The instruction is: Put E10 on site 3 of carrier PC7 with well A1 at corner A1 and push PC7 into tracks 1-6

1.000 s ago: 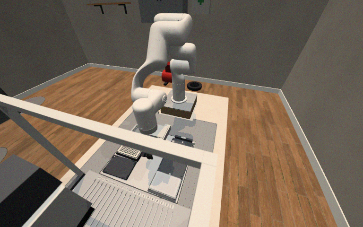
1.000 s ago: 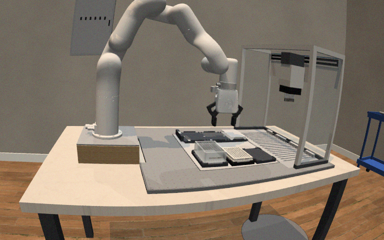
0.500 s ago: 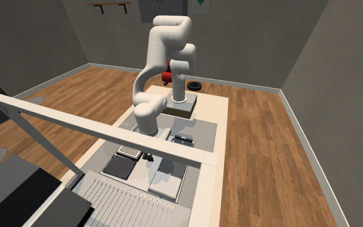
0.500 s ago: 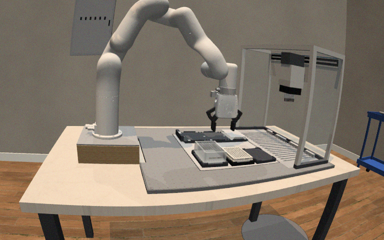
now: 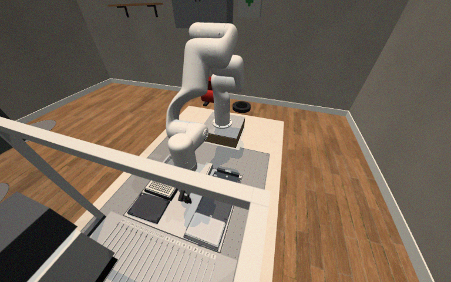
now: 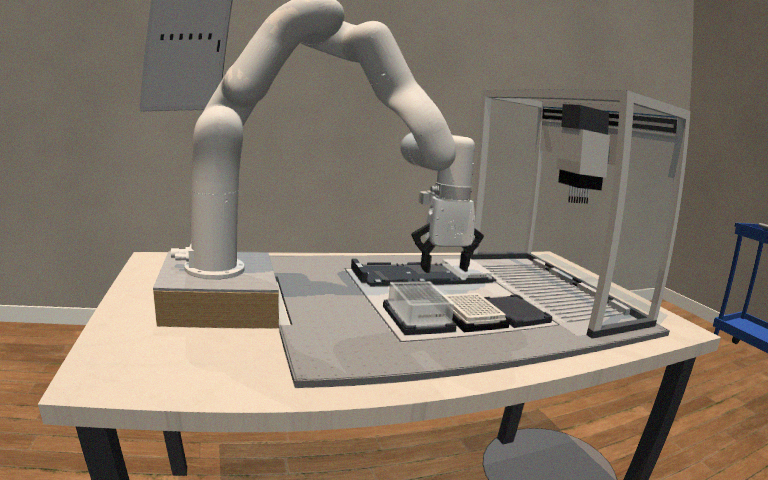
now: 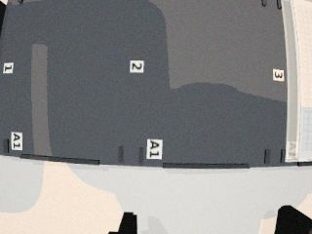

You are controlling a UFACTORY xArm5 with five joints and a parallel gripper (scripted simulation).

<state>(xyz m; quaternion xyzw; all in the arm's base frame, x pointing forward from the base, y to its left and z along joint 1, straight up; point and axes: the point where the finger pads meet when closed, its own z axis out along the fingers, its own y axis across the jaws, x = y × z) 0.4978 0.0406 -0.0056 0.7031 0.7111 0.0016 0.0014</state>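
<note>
Tabletop [image 6: 186, 367] [image 5: 266, 133] spans the exterior view; only the wrist view reads site numbers on carrier PC7 [image 7: 97, 97] [image 5: 216, 207] [image 6: 390, 273]. Fingers [image 5: 188, 198] [image 6: 425, 261] spread wide, holding nothing.

Over the last second, the open gripper [image 5: 185, 198] [image 6: 445, 267] [image 7: 209, 223] descended, bringing its fingertips lower, nearer the height of the plate carrier [image 6: 396, 274] [image 7: 97, 97].
</note>
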